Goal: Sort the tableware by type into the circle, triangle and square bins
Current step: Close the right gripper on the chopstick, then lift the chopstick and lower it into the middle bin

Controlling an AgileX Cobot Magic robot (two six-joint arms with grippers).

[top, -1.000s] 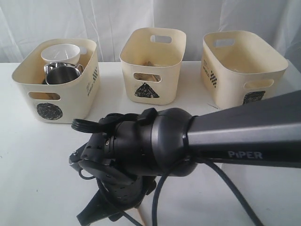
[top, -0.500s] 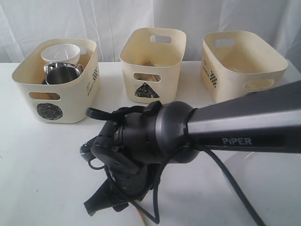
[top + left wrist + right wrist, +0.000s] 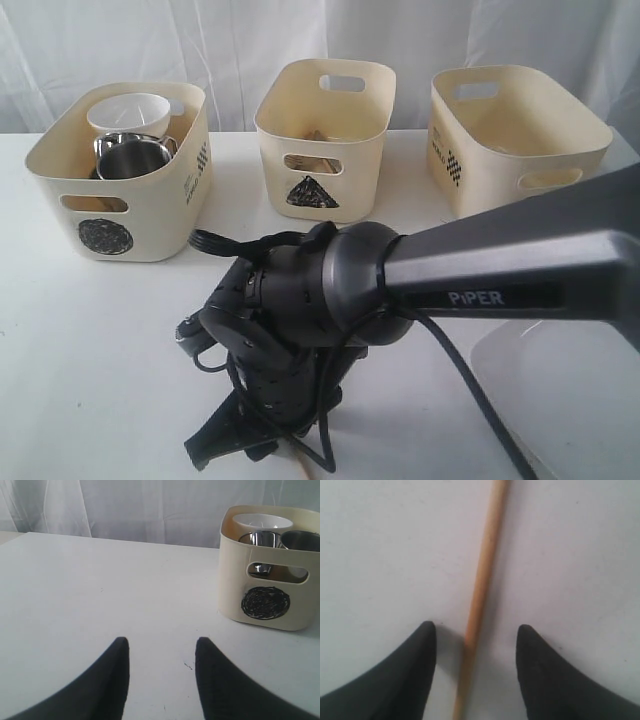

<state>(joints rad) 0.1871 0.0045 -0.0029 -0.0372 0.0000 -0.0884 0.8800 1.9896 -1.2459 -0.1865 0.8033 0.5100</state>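
White table [image 3: 75, 580], pale curtain [image 3: 150, 510] behind. Left fingers [image 3: 112, 680] spread over open table, circle bin [image 3: 235, 590] ahead. Right fingers [image 3: 410, 670] spread, 1 wooden chopstick [image 3: 485, 570] between.

A white counter [image 3: 90, 350] is seen across the lower scene, matte, with a few small dark specks picked up in the left wrist view. A white curtain [image 3: 230, 45] is hung behind it in soft vertical folds. Even, diffuse light is cast; only faint shadows are noted.
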